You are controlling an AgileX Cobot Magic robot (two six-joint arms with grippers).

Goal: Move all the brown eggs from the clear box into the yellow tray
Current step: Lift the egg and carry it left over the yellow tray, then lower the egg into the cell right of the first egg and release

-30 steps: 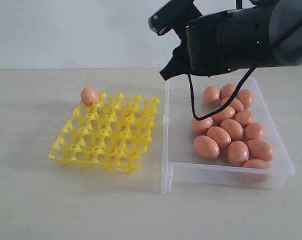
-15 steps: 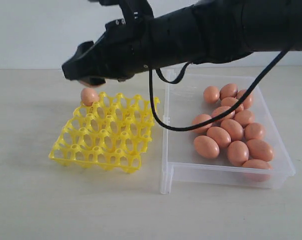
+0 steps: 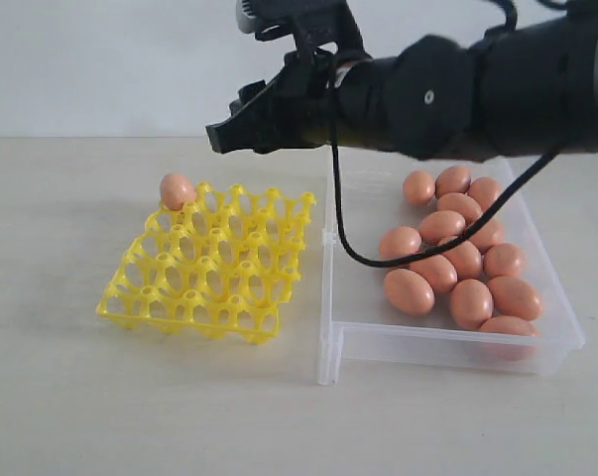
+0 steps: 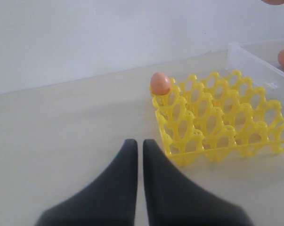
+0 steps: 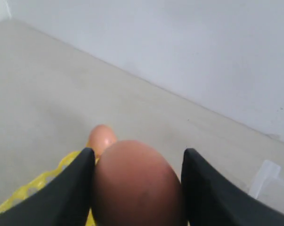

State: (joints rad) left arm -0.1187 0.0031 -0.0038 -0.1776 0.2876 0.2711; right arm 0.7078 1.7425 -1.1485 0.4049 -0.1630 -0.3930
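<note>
Exterior view: the robot's black right arm (image 3: 427, 94) reaches across from the clear box (image 3: 350, 297) side and hangs in the air above the far edge of the yellow tray (image 3: 204, 288). The tray sits on the pale table (image 3: 60, 397) just beside the box. A single egg (image 3: 177, 190) stands in the tray's far-left corner cup, while a heap of brown eggs (image 3: 457, 253) lies in the right half of the box. Seen from the right wrist, the right gripper (image 5: 138, 153) clasps another brown egg (image 5: 132, 188) between its two dark fingers (image 5: 73, 188), one pressed to each side. Seen from the left wrist, the left gripper (image 4: 138, 143) hangs well above the table near a corner of the tray, its jaws pressed together with nothing between them.
</note>
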